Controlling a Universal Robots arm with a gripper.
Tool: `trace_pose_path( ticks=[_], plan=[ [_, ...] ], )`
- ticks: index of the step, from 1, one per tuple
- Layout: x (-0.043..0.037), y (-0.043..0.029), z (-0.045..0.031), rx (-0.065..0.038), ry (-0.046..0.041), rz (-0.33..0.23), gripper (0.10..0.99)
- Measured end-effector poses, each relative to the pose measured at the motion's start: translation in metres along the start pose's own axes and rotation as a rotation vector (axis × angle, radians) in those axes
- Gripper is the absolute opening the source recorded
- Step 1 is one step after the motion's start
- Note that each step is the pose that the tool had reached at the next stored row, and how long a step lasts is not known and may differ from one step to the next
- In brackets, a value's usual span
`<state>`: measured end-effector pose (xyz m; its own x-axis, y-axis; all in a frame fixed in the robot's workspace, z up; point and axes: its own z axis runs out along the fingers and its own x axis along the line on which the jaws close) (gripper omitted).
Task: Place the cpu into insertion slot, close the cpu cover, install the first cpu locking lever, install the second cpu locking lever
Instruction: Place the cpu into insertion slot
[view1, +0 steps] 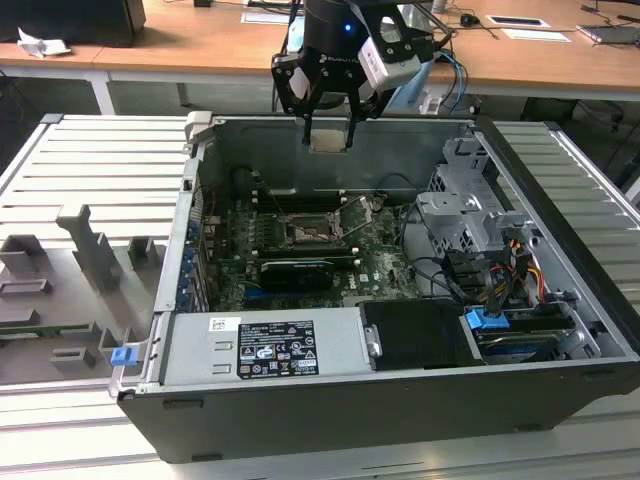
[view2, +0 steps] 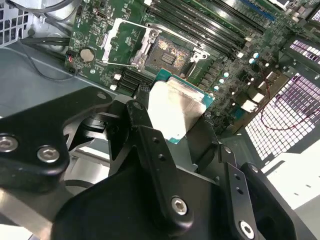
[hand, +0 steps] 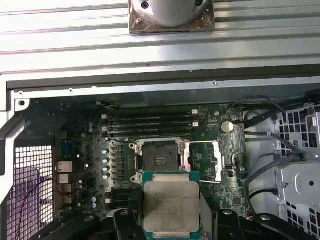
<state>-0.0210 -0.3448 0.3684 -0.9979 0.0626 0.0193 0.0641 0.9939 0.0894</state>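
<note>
Overhead, arm (view1: 338, 30) poised, fingers (view2: 140, 112) clamping cpu (hand: 171, 210), seemingly above insertion slot (hand: 160, 160)

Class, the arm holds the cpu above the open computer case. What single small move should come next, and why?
Probably bring the cpu down toward the insertion slot, squaring it over the socket. The gripper, jaws shut on the chip, hangs above the case; the slot lies bare and the cpu cover is flipped open beside it.
</note>
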Motion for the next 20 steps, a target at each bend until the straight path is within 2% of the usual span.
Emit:
trace_pose_path(
  ticks=[8, 10, 16, 20],
  plan=[
    [0.0, 0.0, 0.0, -0.001, -0.0043, 0.048, 0.541],
    [0.0, 0.0, 0.0, -0.002, -0.0079, 0.088, 0.541],
    [0.0, 0.0, 0.0001, -0.003, -0.0146, 0.163, 0.541],
    [0.0, -0.0003, 0.0018, -0.003, -0.0154, 0.172, 0.541]
  ],
)
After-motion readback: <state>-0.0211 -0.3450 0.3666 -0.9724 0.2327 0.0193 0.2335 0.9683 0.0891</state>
